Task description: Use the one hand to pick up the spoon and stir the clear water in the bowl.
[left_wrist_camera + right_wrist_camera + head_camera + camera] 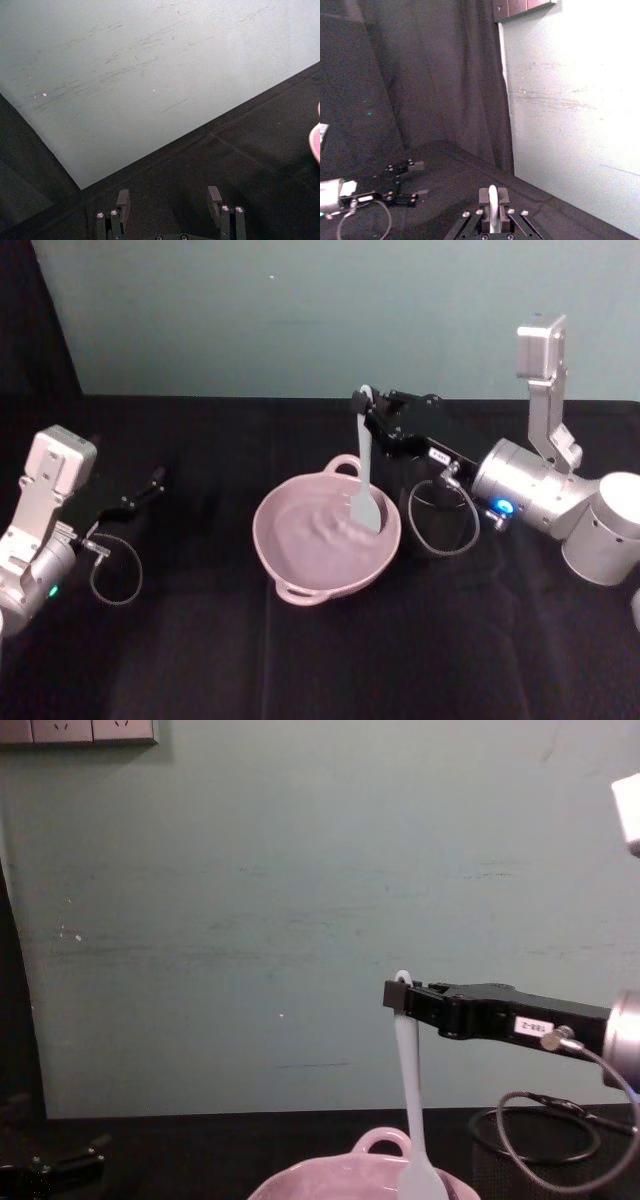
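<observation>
I am mid-stir: my right hand [366, 402], above centre frame, clamps the spoon [365, 472] by its top end, head dipped in the clear water [318, 540] of the bowl [262, 540] at centre, so next I judge small circles kept inside the rim, my left hand [150, 485] parked open at the left edge

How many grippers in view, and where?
2. The slim black right gripper hangs above the wide pale pink glossy bowl, shut on the long white plastic spoon; the left gripper sits parked, open, far left of it.
</observation>
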Tool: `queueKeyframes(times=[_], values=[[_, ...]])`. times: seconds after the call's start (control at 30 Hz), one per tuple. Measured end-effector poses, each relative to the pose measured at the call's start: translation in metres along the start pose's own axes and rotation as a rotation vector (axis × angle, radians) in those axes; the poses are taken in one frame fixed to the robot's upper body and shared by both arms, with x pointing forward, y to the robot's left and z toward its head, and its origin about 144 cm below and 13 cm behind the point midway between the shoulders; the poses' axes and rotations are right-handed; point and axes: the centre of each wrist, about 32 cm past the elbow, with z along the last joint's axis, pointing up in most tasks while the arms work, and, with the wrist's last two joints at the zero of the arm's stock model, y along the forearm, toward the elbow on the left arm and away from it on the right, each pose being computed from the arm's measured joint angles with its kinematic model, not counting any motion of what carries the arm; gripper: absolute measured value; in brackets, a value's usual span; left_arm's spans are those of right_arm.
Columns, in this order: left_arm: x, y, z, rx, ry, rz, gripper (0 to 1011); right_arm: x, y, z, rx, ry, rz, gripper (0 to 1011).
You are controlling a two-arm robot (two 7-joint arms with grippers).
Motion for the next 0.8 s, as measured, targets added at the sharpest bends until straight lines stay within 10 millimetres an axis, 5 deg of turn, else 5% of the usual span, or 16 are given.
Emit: queueKeyframes(times=[0.33,0.8], values=[[0.000,0.000,0.000,0.000,0.000,0.000,1011,-0.019,-0.007,-0.002,0.014,0.015,0.047,110],[0.000,0.000,0.000,0.000,0.000,0.000,1011,-0.031,0.033,-0.018,0.059,0.107,0.144,109]])
